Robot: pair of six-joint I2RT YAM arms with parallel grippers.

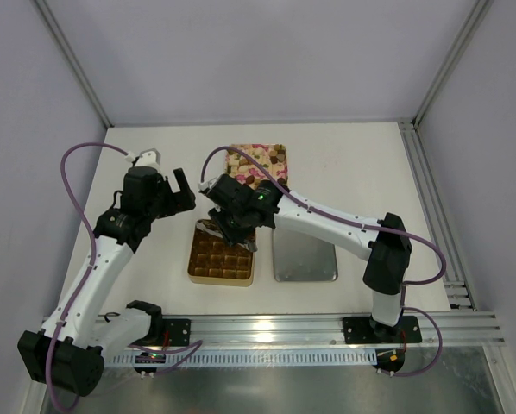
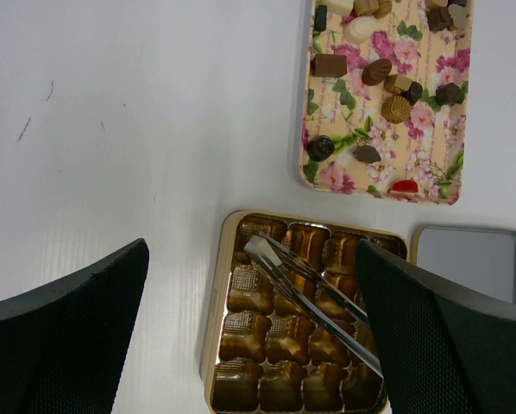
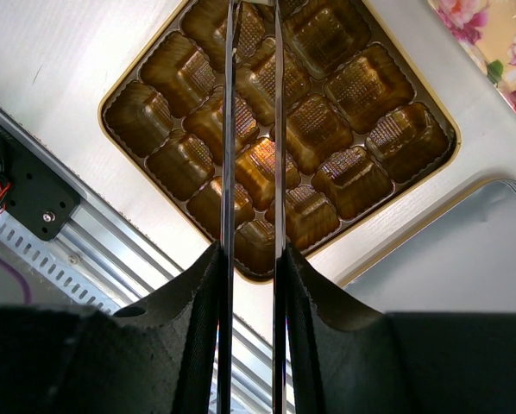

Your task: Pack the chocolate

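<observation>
The right gripper (image 3: 249, 280) is seen closest, clamped on a pair of metal tongs (image 3: 229, 129). Their tips are held over the far left corner of the gold box (image 2: 219, 302); whether a piece is pinched there cannot be told. The left gripper (image 1: 182, 191) is spread wide above the table (image 2: 111, 129), holding nothing. The chocolate (image 2: 377, 71) is scattered on the flowered tray (image 2: 387, 155), toward the table's far edge. The pieces are judged light, hard but brittle, and smooth (round ones may slip), so each should be taken gently across its flat sides.
</observation>
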